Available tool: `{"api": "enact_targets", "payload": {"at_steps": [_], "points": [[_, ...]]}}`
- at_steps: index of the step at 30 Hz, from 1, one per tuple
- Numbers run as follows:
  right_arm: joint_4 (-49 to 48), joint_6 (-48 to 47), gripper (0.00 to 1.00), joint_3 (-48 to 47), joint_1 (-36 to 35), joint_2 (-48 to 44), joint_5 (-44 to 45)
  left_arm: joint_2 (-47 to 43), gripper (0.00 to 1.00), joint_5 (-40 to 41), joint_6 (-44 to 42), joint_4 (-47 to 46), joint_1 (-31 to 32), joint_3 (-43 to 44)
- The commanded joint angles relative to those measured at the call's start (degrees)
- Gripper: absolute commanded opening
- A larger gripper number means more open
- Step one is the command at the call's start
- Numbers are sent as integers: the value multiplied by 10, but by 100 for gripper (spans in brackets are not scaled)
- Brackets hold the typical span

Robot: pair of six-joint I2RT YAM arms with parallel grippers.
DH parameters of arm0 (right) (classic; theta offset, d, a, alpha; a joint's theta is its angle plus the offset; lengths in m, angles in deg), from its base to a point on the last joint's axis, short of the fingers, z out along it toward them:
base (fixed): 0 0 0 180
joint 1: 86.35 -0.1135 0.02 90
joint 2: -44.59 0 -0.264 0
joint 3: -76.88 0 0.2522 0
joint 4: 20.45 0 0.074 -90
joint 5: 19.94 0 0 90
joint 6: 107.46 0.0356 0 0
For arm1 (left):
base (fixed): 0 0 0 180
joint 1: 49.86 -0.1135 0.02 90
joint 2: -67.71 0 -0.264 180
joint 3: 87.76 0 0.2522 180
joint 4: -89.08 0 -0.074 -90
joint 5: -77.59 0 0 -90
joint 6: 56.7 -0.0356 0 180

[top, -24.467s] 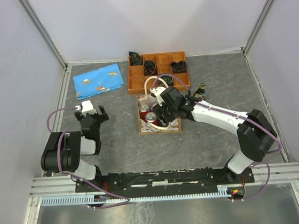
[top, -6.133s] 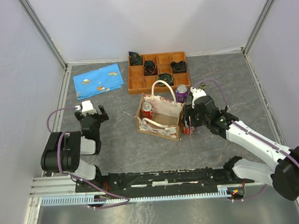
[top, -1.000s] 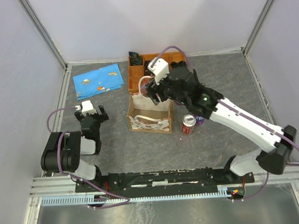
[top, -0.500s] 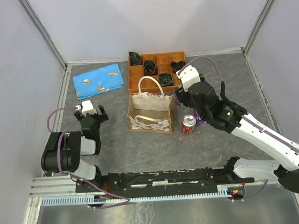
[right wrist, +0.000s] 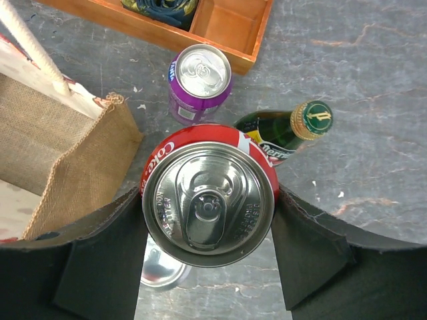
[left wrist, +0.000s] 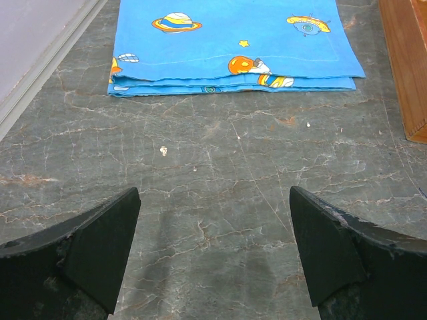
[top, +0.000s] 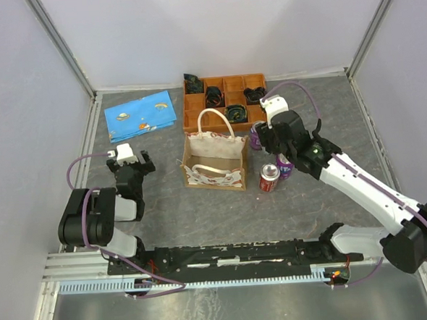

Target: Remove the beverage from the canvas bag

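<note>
Gripping a red can, the right pincer is seen closed around it near the canvas bag; the left pincer is seen wide open above the tabletop.

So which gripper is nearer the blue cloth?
Left. The left gripper sits short of the blue cloth; the right gripper is beyond the canvas bag, holding a red can.

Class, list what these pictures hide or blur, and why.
- The held red can: top view, under the right arm.
- Lower body of the green bottle: right wrist view, behind that can.
- Floor of the canvas bag: top view, near wall covers part.
- What the orange tray holds: top view, too small.
</note>
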Motion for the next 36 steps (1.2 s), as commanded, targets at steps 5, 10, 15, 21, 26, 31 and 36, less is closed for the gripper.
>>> {"api": "enact_targets", "payload": {"at_steps": [5, 10, 15, 21, 26, 31, 36], "points": [[-93, 41, 0, -16, 22, 61, -86, 2, 99, 6, -3, -21, 0, 12], [-100, 51, 0, -9, 22, 92, -97, 2, 99, 6, -3, -21, 0, 12], [-107, 52, 0, 2, 22, 116, -96, 2, 99, 5, -3, -21, 0, 12], [-113, 58, 0, 5, 22, 148, -100, 2, 99, 6, -3, -22, 0, 12], [-128, 60, 0, 19, 22, 171, -97, 3, 99, 5, -3, -22, 0, 12], [-138, 64, 0, 30, 22, 186, -91, 2, 99, 5, -3, -21, 0, 12], [-143, 66, 0, 39, 23, 194, -85, 2, 99, 6, -3, -21, 0, 12]]}}
